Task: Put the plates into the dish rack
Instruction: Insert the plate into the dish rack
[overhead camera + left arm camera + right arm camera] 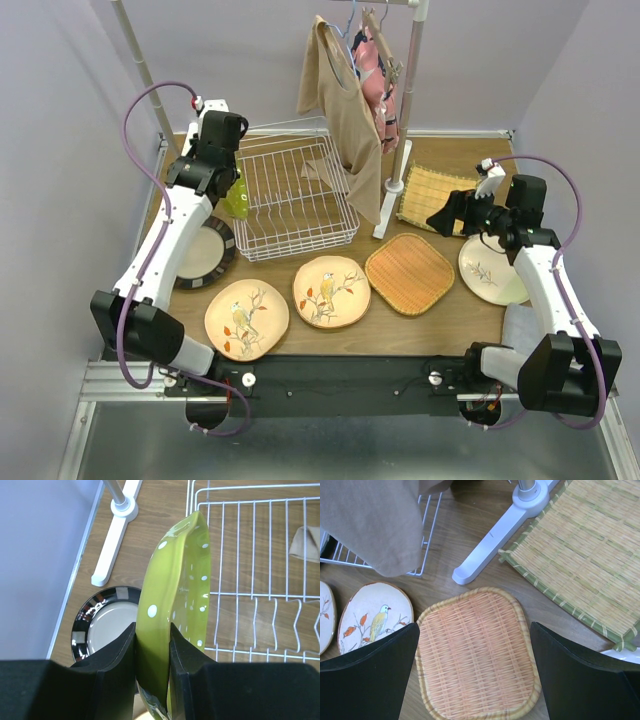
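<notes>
We see the white wire rectangular dish rack (295,195), with the lime-green white-dotted round plate (175,605) upright just beside its left side, clamped in our left gripper (152,630). Our right gripper (475,630) hangs wide open above the orange woven-look square plate (470,680).

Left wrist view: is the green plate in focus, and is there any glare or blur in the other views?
Left wrist: lime plate sharp, with glare spots on the glossy rim of the dark-rimmed plate. Right wrist: orange woven plate crisp, no glare. Top external: even light, soft shadows.
</notes>
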